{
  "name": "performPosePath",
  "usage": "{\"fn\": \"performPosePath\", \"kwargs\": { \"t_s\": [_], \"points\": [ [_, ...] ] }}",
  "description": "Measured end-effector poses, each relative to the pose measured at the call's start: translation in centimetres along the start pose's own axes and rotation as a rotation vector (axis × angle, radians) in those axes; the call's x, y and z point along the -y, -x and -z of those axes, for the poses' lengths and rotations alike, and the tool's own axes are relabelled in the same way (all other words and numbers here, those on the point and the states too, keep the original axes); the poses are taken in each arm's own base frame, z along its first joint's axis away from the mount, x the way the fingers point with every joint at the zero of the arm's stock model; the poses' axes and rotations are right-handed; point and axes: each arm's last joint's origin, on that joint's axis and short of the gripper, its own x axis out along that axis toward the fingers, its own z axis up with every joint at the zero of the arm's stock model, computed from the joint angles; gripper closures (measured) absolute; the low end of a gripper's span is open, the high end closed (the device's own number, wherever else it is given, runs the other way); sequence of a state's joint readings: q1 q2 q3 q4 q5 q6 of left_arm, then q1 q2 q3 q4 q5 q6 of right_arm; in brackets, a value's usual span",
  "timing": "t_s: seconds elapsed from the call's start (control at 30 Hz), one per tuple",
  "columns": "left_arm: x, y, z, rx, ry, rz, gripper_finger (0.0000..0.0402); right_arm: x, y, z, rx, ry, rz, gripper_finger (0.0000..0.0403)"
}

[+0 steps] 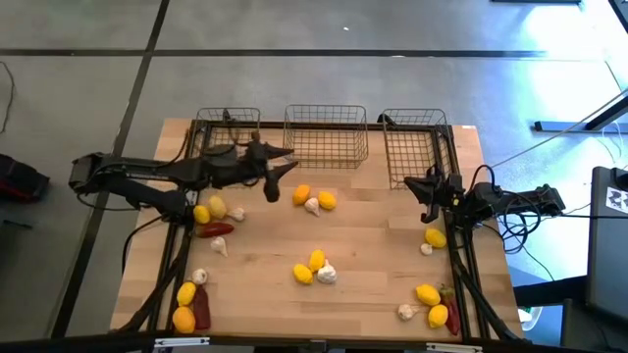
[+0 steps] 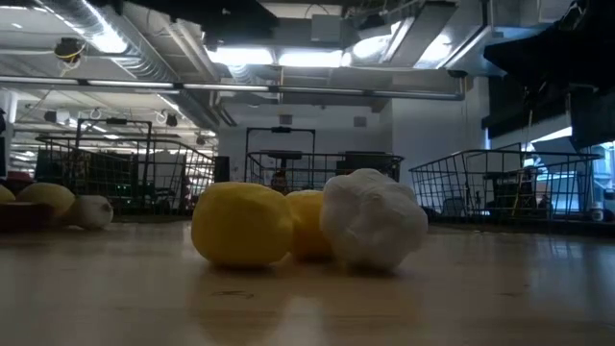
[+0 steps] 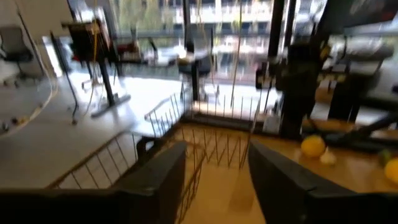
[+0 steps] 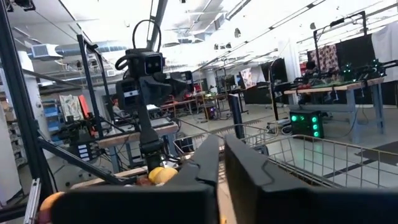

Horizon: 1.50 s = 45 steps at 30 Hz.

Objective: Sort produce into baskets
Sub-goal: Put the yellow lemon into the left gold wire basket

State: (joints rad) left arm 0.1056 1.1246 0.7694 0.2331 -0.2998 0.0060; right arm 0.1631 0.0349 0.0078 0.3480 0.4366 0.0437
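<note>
- left gripper (image 1: 285,169) sits over the table between the left basket (image 1: 228,127) and middle basket (image 1: 326,132); in its wrist view the fingers (image 3: 163,180) stand apart with nothing between them.
- right gripper (image 1: 428,186) is just in front of the right basket (image 1: 415,142); its fingers (image 4: 245,168) are nearly together, a thin gap, holding nothing.
- no produce is visible inside any of the three baskets.
- a lemon (image 1: 301,194), garlic (image 1: 312,206) and another lemon lie just right of the left gripper.
- at table centre, two lemons and a garlic bulb (image 2: 373,221) touch.
- left edge: lemons, garlic and a chili (image 1: 216,230); more at the front-left corner.
- right edge: a lemon (image 1: 435,236) with garlic, and a further cluster at the front-right corner.
</note>
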Motion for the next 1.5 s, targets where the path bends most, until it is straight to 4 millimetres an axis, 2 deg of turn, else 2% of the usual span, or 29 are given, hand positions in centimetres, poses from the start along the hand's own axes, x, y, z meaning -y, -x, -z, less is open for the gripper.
{"fn": "performPosePath", "kwargs": {
  "t_s": [0.23, 0.37, 0.5, 0.67, 0.83, 1.03, 1.2, 1.5],
  "points": [
    [1.1, -2.9, -0.1, -0.146, 0.035, 0.004, 0.0158, -0.2, 0.0, 0.0, -0.005, -0.037, -0.081, 0.0265],
    [1.8, -3.6, 0.7, -0.179, 0.068, 0.013, 0.0147, -0.3, 0.0, 0.0, -0.006, -0.082, -0.090, 0.0218],
    [2.7, -4.2, 1.5, -0.206, 0.138, 0.025, 0.0147, -0.3, 0.0, 0.0, -0.006, -0.083, -0.088, 0.0191],
    [4.1, -5.3, 3.1, -0.248, 0.198, 0.041, 0.0146, -0.2, 0.0, -0.3, -0.003, -0.052, -0.071, 0.0185],
    [4.6, -6.9, 5.6, -0.350, 0.274, -0.009, 0.0146, -0.3, 0.0, -0.7, 0.011, -0.043, -0.072, 0.0185],
    [5.6, -8.0, 6.4, -0.558, 0.271, -0.063, 0.0146, -0.2, 0.0, -0.4, -0.016, -0.032, -0.070, 0.0184],
    [5.3, -8.4, 8.3, -0.718, 0.220, -0.206, 0.0146, -0.3, 0.0, -0.4, -0.017, -0.031, -0.070, 0.0184],
    [4.9, -9.3, 10.6, -0.785, 0.253, -0.300, 0.0146, -0.2, -0.1, -0.5, -0.014, -0.027, -0.036, 0.0184]
  ]
}}
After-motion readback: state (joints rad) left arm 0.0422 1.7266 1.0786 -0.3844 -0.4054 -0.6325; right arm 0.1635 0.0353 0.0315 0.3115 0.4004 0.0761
